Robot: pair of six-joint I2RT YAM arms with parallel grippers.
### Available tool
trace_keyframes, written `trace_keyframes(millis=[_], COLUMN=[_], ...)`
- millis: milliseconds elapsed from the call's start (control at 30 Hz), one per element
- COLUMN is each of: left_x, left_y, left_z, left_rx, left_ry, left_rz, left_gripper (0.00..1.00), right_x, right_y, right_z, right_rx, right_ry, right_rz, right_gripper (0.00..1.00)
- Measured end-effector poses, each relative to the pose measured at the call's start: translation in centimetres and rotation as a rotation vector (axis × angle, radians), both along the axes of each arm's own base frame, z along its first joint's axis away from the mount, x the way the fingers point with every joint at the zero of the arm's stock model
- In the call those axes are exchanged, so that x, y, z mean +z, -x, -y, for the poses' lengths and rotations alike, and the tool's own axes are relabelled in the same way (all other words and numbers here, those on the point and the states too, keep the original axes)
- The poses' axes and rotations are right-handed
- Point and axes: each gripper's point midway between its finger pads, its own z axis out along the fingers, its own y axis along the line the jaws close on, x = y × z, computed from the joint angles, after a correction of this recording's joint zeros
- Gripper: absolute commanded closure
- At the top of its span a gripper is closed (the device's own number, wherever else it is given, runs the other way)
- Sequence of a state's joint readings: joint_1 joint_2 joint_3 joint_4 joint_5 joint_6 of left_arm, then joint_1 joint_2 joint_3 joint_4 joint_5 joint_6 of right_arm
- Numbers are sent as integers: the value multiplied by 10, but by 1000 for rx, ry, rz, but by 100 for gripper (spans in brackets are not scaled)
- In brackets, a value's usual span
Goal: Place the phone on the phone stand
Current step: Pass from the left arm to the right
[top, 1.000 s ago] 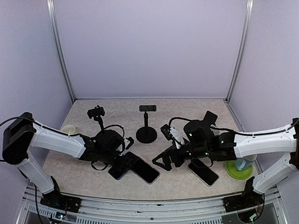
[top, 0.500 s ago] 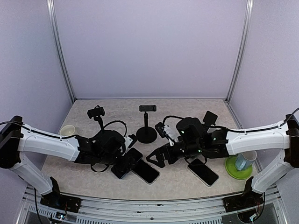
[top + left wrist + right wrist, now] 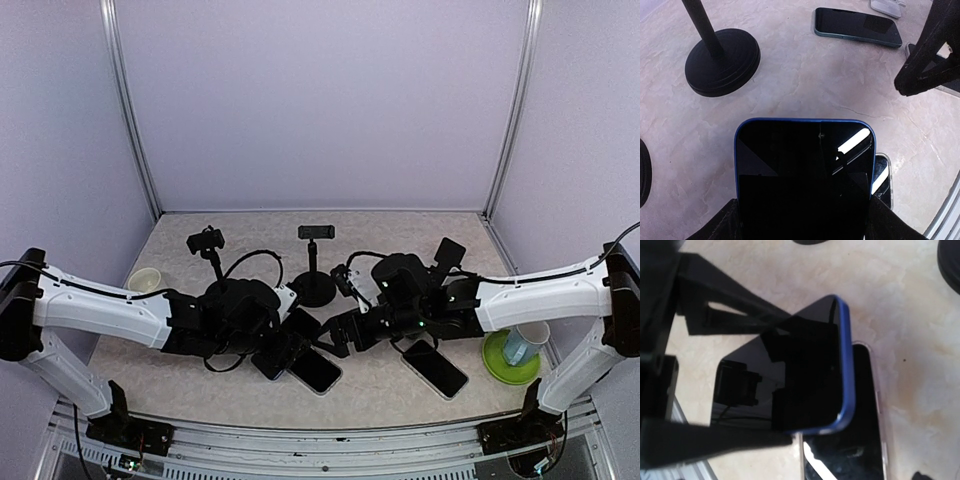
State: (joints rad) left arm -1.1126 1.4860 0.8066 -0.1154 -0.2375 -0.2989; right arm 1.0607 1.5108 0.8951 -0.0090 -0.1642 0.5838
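Left wrist view has the blue-rimmed phone [image 3: 805, 175] filling its lower half, screen up and dark. It is raised off the tabletop [image 3: 800, 85] and pinched along its long edges by the left tool [image 3: 805, 220], whose fingers [image 3: 732, 220] show at either side of it. Under its right corner peeks a second phone [image 3: 883, 175], lying flat on the tabletop. In the right wrist view this second phone runs out from beneath the blue rim.

The right tool [image 3: 335, 335] is just beside the held phone with its fingers spread wide, one above and one below the phone in its own camera. Whether either finger touches the phone I cannot tell.

Behind the two tools stands the phone stand [image 3: 314, 272], upright on its round black base with an empty clamp on top, near the held phone but apart from it. A second stand [image 3: 206, 245] rises to its left. A third phone [image 3: 435, 367] lies flat below the right arm. A green plate [image 3: 497, 370] carrying a cup [image 3: 520, 345] sits at the right edge, and a small pale bowl [image 3: 146, 279] at the left.
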Motion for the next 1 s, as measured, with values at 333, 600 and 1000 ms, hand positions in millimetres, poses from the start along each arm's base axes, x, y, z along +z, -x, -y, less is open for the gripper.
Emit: trace_keyframes(millis=[333, 600, 1000], left_x=[29, 48, 59], left_y=[9, 13, 19], left_z=[19, 29, 42], left_rx=[-21, -31, -41], left_ry=[57, 86, 91], left_rz=[52, 83, 113], left_gripper=[34, 34, 34], right_x=[5, 9, 16], right_y=[-22, -22, -13], right_z=[8, 8, -6], right_rx=[-68, -58, 9], right_ry=[-90, -136, -191], right_rz=[-60, -101, -151], right_gripper=[13, 18, 28])
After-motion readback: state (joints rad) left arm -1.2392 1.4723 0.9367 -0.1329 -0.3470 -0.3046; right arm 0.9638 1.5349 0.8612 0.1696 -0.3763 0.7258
